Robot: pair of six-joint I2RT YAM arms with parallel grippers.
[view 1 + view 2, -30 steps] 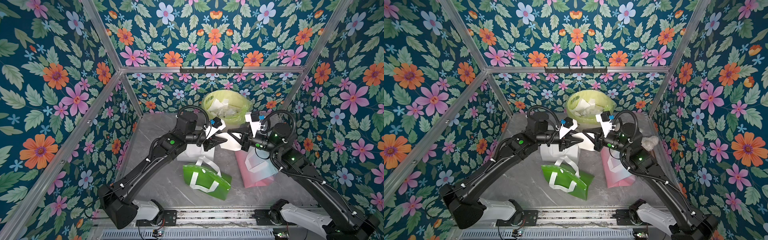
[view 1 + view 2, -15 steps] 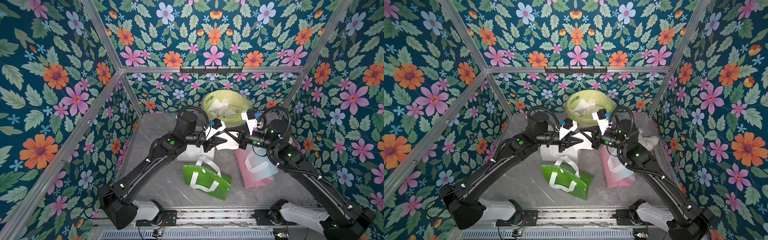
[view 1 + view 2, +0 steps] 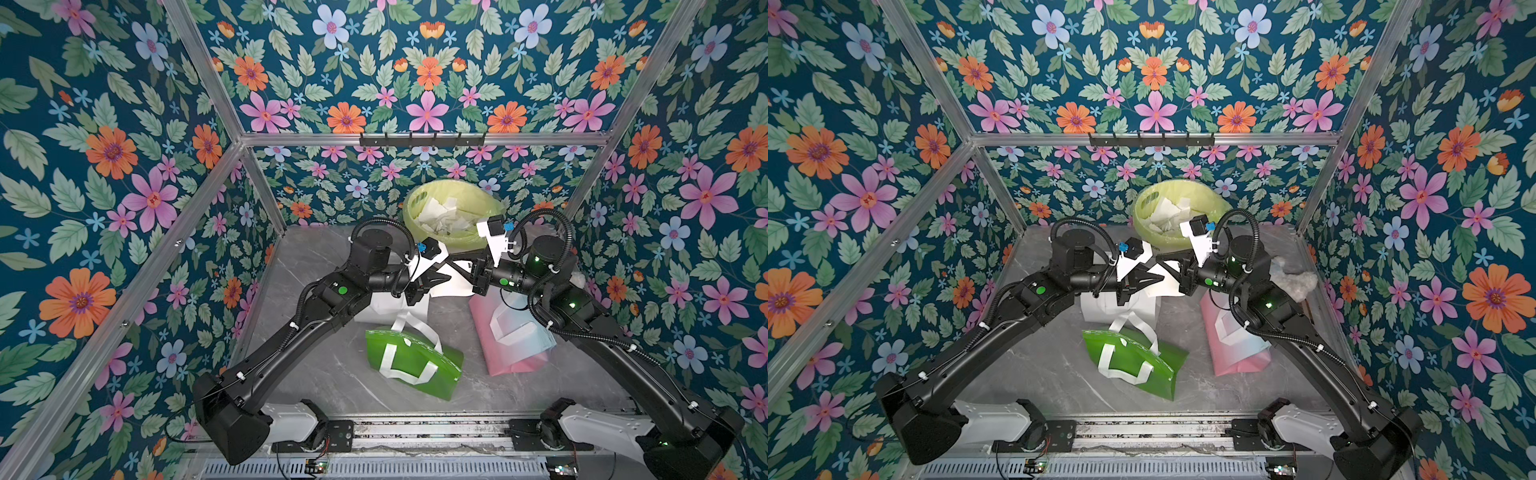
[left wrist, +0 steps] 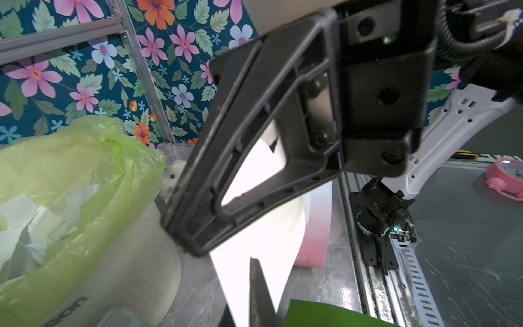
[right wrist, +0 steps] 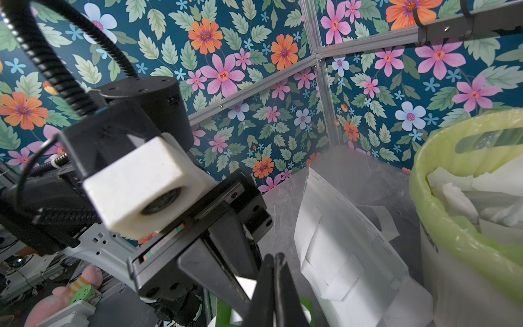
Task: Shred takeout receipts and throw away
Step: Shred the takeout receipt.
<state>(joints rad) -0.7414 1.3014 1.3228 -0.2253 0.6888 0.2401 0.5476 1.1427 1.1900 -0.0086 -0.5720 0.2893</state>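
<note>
A white takeout receipt [image 3: 455, 286] [image 3: 1165, 287] hangs in the air between my two grippers, in front of the bin. My left gripper [image 3: 441, 277] [image 3: 1158, 277] is shut on one edge of it. In the left wrist view its dark fingertips [image 4: 259, 286] pinch the sheet [image 4: 254, 246]. My right gripper [image 3: 452, 264] [image 3: 1160, 261] is shut on the receipt from the opposite side, and its fingers [image 5: 273, 283] press flat together. The two grippers almost touch. White paper shreds [image 3: 440, 216] lie in the bin's yellow-green liner [image 3: 415, 199].
A white fabric bag [image 3: 382, 307] [image 5: 339, 240] lies under the left arm. A green bag [image 3: 411, 361] sits in the middle of the grey table and a pink bag [image 3: 511, 345] lies on the right. A white fluffy wad [image 3: 1293, 276] rests by the right wall.
My right gripper has shifted slightly left beside the left gripper. The left gripper's jaws have closed on the receipt, so both now pinch the sheet.
</note>
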